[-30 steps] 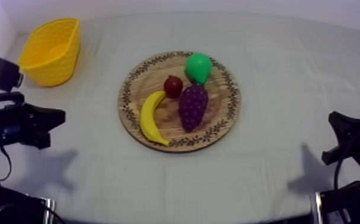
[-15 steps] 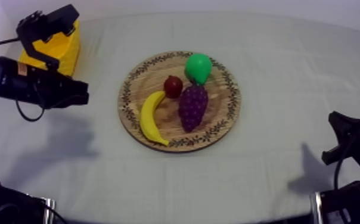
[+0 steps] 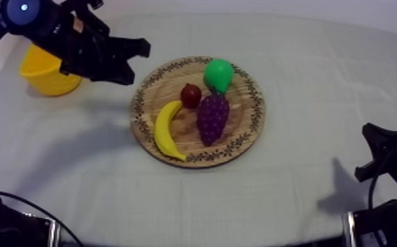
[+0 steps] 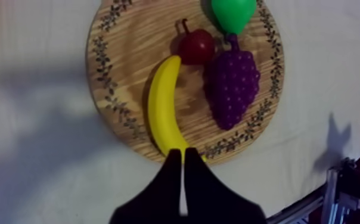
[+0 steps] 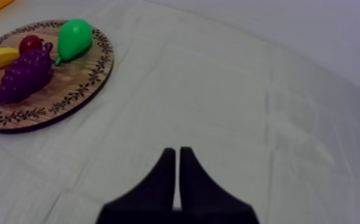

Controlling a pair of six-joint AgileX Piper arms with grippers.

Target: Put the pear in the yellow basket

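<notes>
The green pear lies on the far part of the round wooden board, next to a purple bunch of grapes. My left gripper hangs just off the board's far-left rim, well short of the pear. In the left wrist view its fingers lie together as a narrow wedge, shut on nothing, above the banana's near end, with the pear at the far side. My right gripper is shut too, over bare cloth; the pear is far from it. The yellow basket sits at the far left, partly behind my left arm.
A banana and a small red fruit share the board with the pear. My right arm rests low at the right edge. Open cloth stretches right of the board and along the table's front.
My left arm has swung from the table's lower left up past the basket and now reaches in from the upper left toward the board. The right arm has not moved.
</notes>
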